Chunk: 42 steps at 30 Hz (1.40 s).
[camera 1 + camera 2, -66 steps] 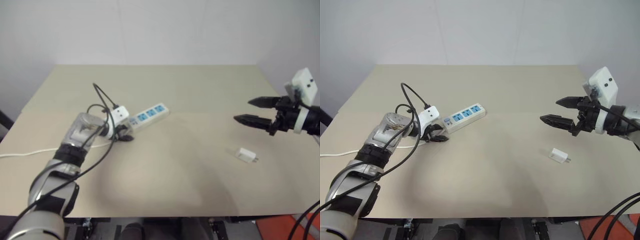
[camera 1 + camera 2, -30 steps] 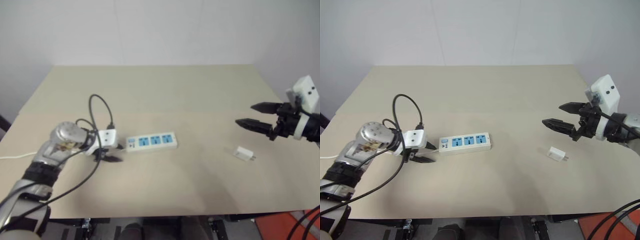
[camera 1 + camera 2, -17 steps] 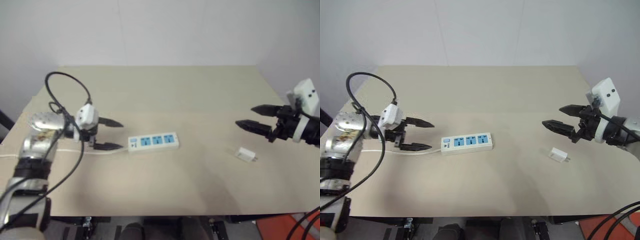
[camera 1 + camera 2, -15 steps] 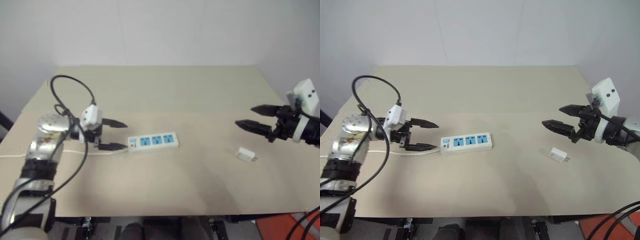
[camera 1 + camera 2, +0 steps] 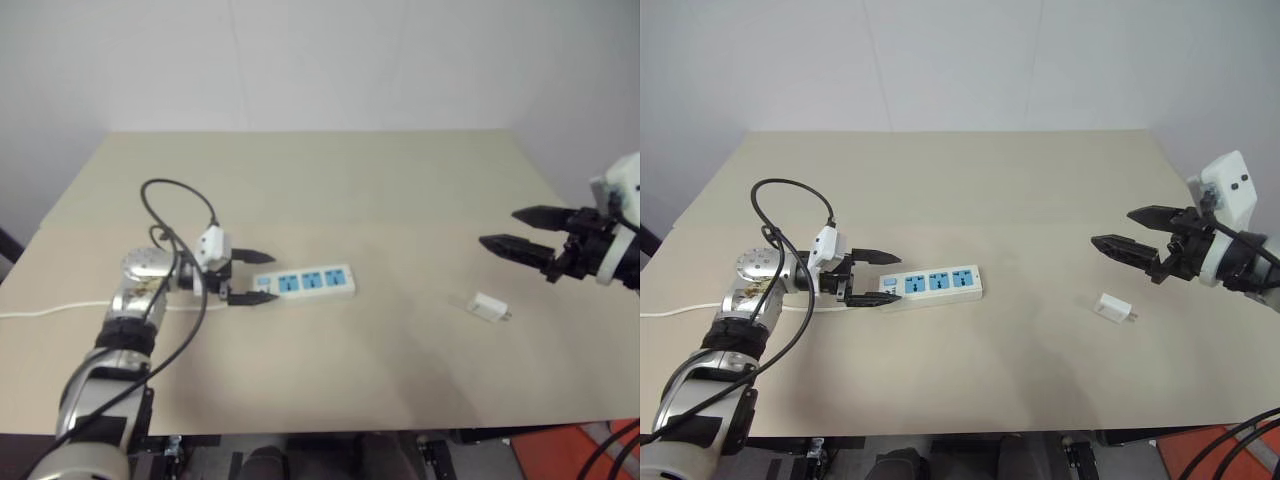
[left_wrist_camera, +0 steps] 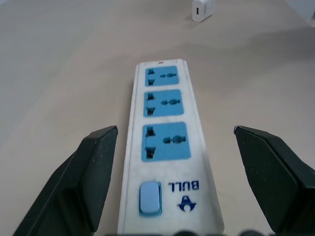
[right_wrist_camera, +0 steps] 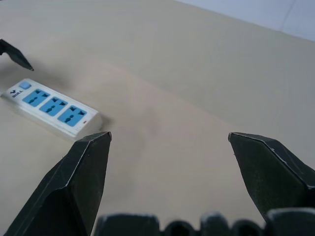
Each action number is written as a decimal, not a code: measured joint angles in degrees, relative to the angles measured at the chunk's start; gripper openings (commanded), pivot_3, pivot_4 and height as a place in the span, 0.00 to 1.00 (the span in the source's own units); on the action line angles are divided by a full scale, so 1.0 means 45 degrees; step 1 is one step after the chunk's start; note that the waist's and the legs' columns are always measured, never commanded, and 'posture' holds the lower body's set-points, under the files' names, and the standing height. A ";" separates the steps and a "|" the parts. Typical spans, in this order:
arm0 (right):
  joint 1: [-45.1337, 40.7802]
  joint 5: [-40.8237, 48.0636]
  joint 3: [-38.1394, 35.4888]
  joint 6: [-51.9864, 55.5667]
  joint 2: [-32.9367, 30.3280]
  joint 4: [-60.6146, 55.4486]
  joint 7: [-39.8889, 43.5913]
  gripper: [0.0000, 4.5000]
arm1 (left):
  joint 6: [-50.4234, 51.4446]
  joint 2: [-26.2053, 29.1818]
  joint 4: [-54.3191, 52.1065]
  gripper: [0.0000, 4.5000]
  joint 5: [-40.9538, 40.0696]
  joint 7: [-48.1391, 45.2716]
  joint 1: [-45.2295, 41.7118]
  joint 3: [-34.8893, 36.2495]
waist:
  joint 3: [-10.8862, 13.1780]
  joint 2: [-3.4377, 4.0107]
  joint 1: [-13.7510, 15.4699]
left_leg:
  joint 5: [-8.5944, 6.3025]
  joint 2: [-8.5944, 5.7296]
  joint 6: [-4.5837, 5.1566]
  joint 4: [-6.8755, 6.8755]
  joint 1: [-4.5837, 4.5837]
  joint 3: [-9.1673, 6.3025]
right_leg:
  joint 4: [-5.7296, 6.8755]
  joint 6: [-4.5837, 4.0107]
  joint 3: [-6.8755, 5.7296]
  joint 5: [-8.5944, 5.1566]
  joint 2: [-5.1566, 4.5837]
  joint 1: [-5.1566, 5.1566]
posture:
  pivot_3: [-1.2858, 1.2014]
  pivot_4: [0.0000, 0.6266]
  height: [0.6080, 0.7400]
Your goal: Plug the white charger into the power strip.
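White charger lay untouched as the spread, empty left gripper was swung back to straddle the power strip, while the right gripper hung open.

My left gripper has let go of the power strip and its jaws now stand spread — one finger on each side of the strip's switch end, with clear gaps in my left wrist view. A couple of seconds ago that strip lay slanted farther back on the bench; now it lies level across it, nearer me. My left arm swung out to the side, then came back in toward the strip.
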 measured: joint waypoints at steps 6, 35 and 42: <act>-0.0002 0.0380 -0.0018 0.0202 -0.0007 -0.0116 -0.0083 1.00 | -0.0919 -0.0162 0.0977 0.91 0.0255 -0.0097 0.0185 0.0004 | 0.0000 0.0000 0.0002 | 0.0000 0.0000 0.0000 0.0000 0.0001 -0.0001 | -0.0004 0.0000 0.0000 0.0000 0.0001 0.0001 | 0.52 0.24 1.00; -0.0035 0.0972 -0.0425 0.0533 -0.0565 -0.0226 -0.0208 1.00 | -0.2803 -0.1112 0.3609 0.91 0.1270 0.0092 -0.0662 0.0412 | -0.0074 0.0102 0.0031 | -0.0001 -0.0001 0.0001 0.0000 -0.0001 -0.0005 | -0.0005 0.0006 -0.0002 0.0003 0.0002 0.0014 | 0.52 0.24 1.00; -0.0009 0.1029 -0.0448 0.0617 -0.0542 -0.0240 -0.0249 1.00 | -0.2556 -0.1158 0.3392 0.91 0.1180 0.0091 -0.0662 0.0469 | -0.0073 0.0101 0.0015 | -0.0002 -0.0002 0.0005 0.0000 -0.0001 -0.0004 | -0.0009 0.0008 -0.0001 0.0004 0.0001 0.0012 | 0.52 0.24 1.00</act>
